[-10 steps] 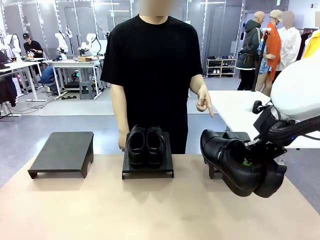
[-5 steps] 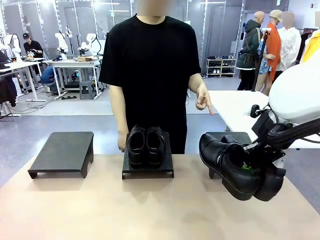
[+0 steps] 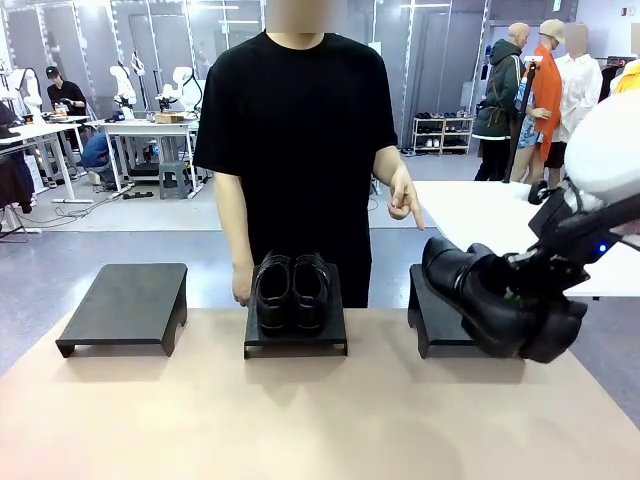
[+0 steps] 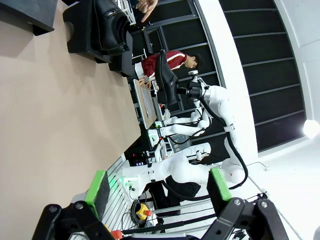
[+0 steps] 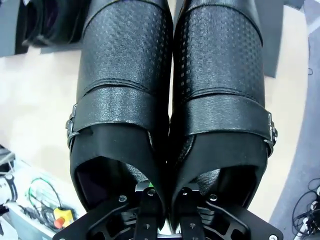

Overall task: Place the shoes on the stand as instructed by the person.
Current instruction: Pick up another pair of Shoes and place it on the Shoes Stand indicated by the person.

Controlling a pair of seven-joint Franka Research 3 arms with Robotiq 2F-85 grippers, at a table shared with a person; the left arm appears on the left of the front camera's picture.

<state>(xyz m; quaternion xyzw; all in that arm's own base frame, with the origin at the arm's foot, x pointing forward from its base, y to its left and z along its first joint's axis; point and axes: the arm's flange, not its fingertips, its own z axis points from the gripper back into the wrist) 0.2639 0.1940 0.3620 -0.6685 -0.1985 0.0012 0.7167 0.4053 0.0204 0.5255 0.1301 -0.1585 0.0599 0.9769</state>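
Closest in, the right gripper (image 5: 165, 200) is clamping down hard on a pair of glossy black shoes (image 5: 170, 100), its two fingers pinching the inner walls of both shoes together at the heel openings. In the right wrist view the perforated toes are pointing away, side by side and touching, each with a strap and a small metal buckle across the instep. In the front view that held pair (image 3: 495, 300) is hanging in the air at the right of the table (image 3: 300, 420), toes aimed toward picture left and tilted, hovering just above the near edge of the right stand (image 3: 435, 310). The right gripper (image 3: 515, 297) is buried in the shoe openings, with a speck of green pad peeking out.

The left gripper (image 4: 155, 192) is sitting with its jaws spread wide, green pads well apart and nothing between them, hanging over bare tabletop.

Moving back, the second pair of shoes (image 3: 291, 290) is resting on the middle stand (image 3: 296, 335), toes away from the robot, neatly side by side. The left stand (image 3: 125, 305) is sitting bare at the far left.

Across the table, the person (image 3: 297, 150) in the black T-shirt is standing behind the middle stand, one hand (image 3: 405, 203) raised at the picture's right with its index finger pointing down toward the right stand, the other hand (image 3: 241, 285) hanging just beside the middle stand.
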